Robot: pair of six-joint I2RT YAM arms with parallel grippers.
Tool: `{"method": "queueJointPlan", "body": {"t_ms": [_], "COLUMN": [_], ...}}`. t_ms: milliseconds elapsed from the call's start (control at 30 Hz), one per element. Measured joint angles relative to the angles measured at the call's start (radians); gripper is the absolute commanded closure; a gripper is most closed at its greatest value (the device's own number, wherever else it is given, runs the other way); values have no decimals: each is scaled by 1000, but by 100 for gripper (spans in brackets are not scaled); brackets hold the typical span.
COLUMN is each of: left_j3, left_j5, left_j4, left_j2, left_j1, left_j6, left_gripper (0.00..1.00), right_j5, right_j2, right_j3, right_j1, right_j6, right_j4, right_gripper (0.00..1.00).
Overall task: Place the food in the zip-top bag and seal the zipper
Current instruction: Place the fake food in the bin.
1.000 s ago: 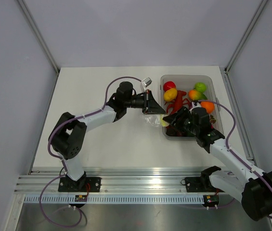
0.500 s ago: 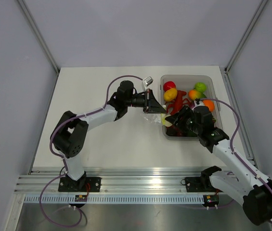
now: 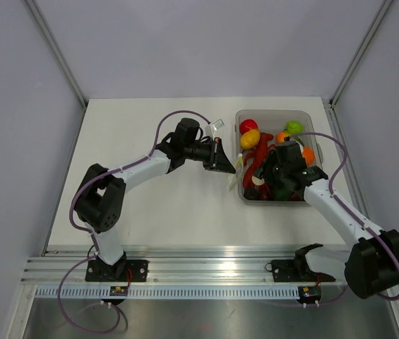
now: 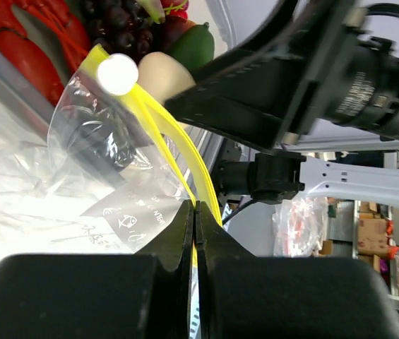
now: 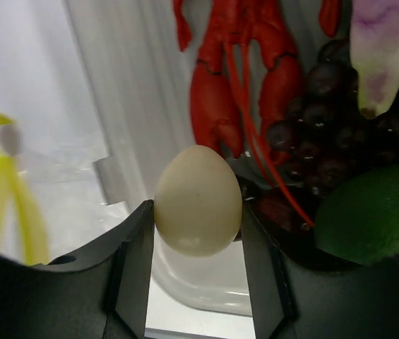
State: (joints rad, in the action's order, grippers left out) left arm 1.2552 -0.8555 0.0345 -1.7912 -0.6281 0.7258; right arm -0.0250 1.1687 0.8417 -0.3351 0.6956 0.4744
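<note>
- Zip-top bag (image 3: 233,171) and food share a white table (image 3: 150,212), the biggest thing in view, with both arms bolted at its near edge.
- At the table's right side sits a clear rectangular bin (image 3: 273,112) holding toy food: a red lobster (image 5: 241,92), dark grapes (image 5: 326,113) and a green fruit (image 5: 376,212), among other coloured pieces.
- Reaching in from the left, the left gripper (image 4: 195,206) has its jaws pressed together on the bag's yellow edge and holds the crinkled clear bag just beside the bin's left wall, outside the bin. Whether the bag touches the table cannot be told.
- From the right, the right gripper (image 5: 198,212) is clamped on a pale egg (image 5: 198,199), one finger on each side. The egg hangs above the bin's near-left corner, close to the bag.
- Along the bag's mouth, the zipper (image 4: 150,109) shows as two yellow strips that spread apart away from the left fingers, so the mouth stands open towards the egg.
</note>
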Motion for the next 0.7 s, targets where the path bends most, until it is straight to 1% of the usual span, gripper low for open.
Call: {"method": "queueJointPlan", "body": {"t_ms": [33, 67, 100, 167, 200, 300, 500, 633, 700], "left_j3": [0, 0, 0, 0, 0, 0, 0, 0, 0], "left_j5": [6, 11, 16, 22, 23, 28, 41, 49, 52], "left_j4": [-11, -21, -29, -41, -45, -60, -93, -100, -103], "left_j2": [4, 10, 16, 26, 29, 34, 35, 37, 38], "left_j1": [1, 2, 2, 2, 2, 2, 2, 2, 2], "left_j6": [-11, -22, -30, -44, -50, -68, -94, -102, -105], "left_gripper": [100, 100, 100, 100, 100, 100, 100, 100, 100], "right_j5": [-9, -14, -18, -17, -18, -19, -4, 55, 80], "right_j2": [23, 44, 63, 96, 111, 124, 65, -9, -22], "right_j3": [0, 0, 2, 7, 17, 47, 120, 134, 142], "right_j1": [0, 0, 0, 0, 0, 0, 0, -9, -29], "right_j6": [-10, -19, -28, -46, -55, -76, -86, -70, -63], "right_j4": [6, 15, 22, 31, 42, 51, 62, 60, 54], "right_gripper": [50, 37, 29, 20, 18, 19, 29, 27, 26]}}
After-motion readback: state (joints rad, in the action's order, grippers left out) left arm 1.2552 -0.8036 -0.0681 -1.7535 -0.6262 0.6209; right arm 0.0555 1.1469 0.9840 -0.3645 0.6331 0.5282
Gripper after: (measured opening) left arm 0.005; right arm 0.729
